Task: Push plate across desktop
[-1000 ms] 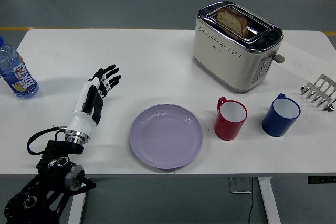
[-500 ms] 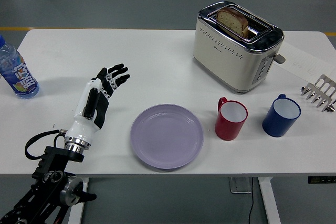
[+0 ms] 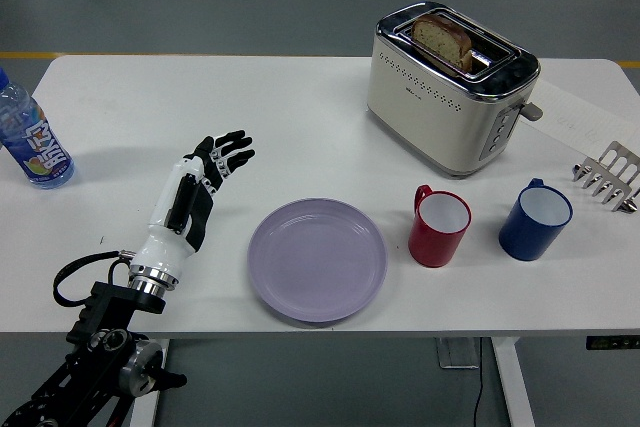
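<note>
A round lilac plate (image 3: 317, 259) lies flat near the table's front edge, in the middle. My left hand (image 3: 222, 158) is over the table to the left of the plate, a little behind it and apart from it. Its fingers (image 3: 236, 152) are spread and hold nothing. The white forearm (image 3: 178, 215) reaches in from the lower left. My right arm is out of the picture.
A red mug (image 3: 439, 227) stands just right of the plate, a blue mug (image 3: 535, 219) further right. A cream toaster (image 3: 450, 87) with bread in it stands behind them. A blue bottle (image 3: 30, 137) is at the left edge, a metal rack (image 3: 608, 177) at the right edge.
My left hand has moved to the right, towards the plate, with its fingers still spread. The plate and mugs have not moved.
</note>
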